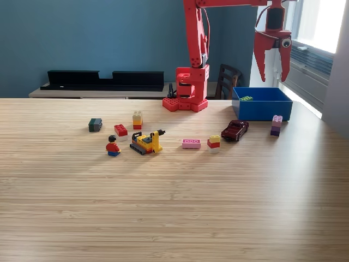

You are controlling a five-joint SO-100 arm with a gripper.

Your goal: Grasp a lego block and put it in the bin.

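My red gripper hangs open above the blue bin at the exterior view's right, with nothing between its fingers. A green lego block lies inside the bin near its back left corner. Other lego blocks are spread over the wooden table: a dark green one, a red one, a tan, yellow and red stack, a flat pink one, a red and yellow one and a pink and purple stack just in front of the bin.
A minifigure, a yellow toy vehicle and a dark red toy car stand among the blocks. The arm's red studded base sits at the table's far edge, left of the bin. A dark chair stands behind.
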